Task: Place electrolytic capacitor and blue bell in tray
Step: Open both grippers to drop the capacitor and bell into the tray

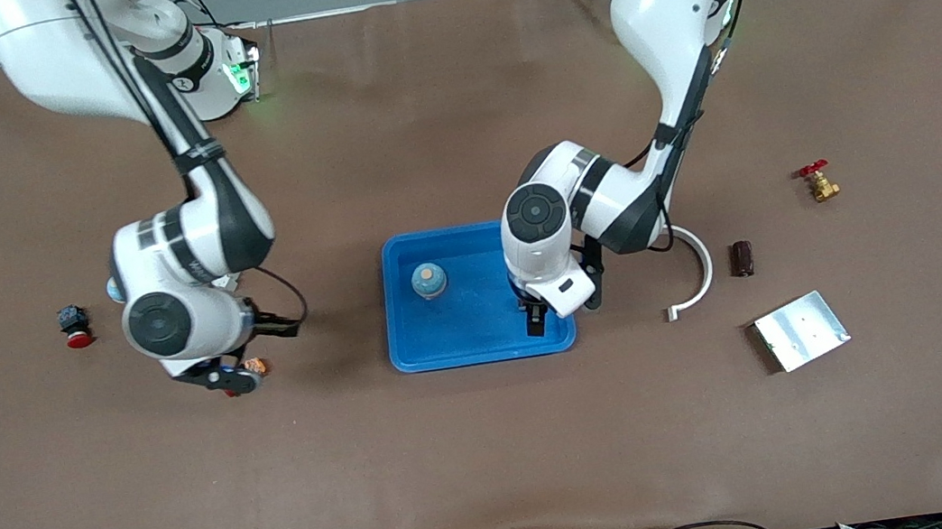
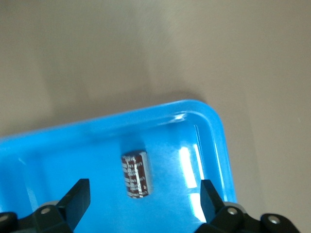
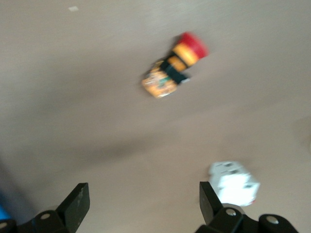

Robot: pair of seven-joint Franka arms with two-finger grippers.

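The electrolytic capacitor (image 2: 135, 174), a dark brown cylinder with pale print, lies on its side on the floor of the bright-blue tray (image 1: 409, 350), in the lower middle of the left wrist view, near one rounded corner of the tray. It lies free, touching neither finger. In the front view the left arm's hand hides it. The blue bell (image 1: 429, 281) stands in the same tray, toward the right arm's end, in the centre of the front view.

The left gripper (image 2: 143, 196) hangs just over the tray's end toward the left arm, its jaws spread wide on either side of the capacitor and holding nothing. The right gripper (image 3: 143, 196) hovers over bare desk (image 1: 497, 461) at the middle left of the front view, jaws wide apart and empty; below it lie a small orange part with a red cap (image 3: 174, 65) and a white block (image 3: 234, 183).

At the far left of the front view sits a black and red button (image 1: 73, 325). To the right of the tray lie a white curved strip (image 1: 699, 271), a second dark cylinder (image 1: 741, 258), a silver metal plate (image 1: 802, 330) and a brass valve with a red handle (image 1: 819, 181).
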